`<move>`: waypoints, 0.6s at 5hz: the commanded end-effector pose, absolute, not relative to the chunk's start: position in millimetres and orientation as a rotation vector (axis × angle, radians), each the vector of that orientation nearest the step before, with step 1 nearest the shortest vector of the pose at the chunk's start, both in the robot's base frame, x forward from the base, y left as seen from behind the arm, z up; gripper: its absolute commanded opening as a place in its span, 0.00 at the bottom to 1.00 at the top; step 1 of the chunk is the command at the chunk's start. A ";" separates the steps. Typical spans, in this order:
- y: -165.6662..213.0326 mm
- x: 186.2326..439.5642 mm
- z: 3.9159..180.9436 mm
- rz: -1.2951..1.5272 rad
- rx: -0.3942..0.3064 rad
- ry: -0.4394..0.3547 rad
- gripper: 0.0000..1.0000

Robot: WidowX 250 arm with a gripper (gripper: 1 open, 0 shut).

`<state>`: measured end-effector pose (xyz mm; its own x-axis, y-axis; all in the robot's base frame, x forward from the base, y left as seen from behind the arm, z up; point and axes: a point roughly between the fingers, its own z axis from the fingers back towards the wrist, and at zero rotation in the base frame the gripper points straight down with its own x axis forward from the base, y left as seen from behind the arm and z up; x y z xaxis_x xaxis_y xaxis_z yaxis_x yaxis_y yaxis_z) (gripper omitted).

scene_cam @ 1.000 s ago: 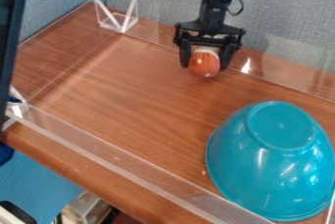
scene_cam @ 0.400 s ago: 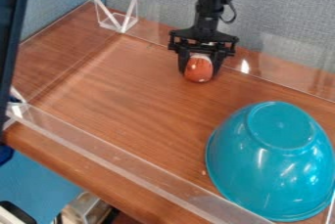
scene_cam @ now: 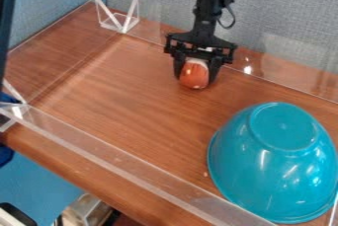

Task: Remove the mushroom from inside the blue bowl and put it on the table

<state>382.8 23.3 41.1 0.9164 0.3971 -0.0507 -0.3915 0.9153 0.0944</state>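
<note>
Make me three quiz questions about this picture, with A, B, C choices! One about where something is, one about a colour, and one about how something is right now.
1. Where is the small orange-brown toy mushroom?
A) inside the bowl
B) at the black robot hand
C) behind the bowl

2. What colour is the big round glossy plastic bowl?
A) yellow
B) red
C) teal-blue

3. How is the bowl sitting?
A) upside down
B) right way up
C) on its side

Answers:
1. B: the mushroom sits between the hand's fingers.
2. C: its shiny outside is teal-blue.
3. A: its flat round base faces up.
</note>
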 end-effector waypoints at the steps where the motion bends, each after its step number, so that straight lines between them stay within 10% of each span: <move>1: 27.2 396.2 85.5 0.402 0.061 -0.046 0.00; 3: 8.2 388.6 85.4 0.459 0.044 -0.063 0.00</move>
<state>381.2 10.0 45.8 0.8945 0.4462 -0.0269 -0.4432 0.8932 0.0755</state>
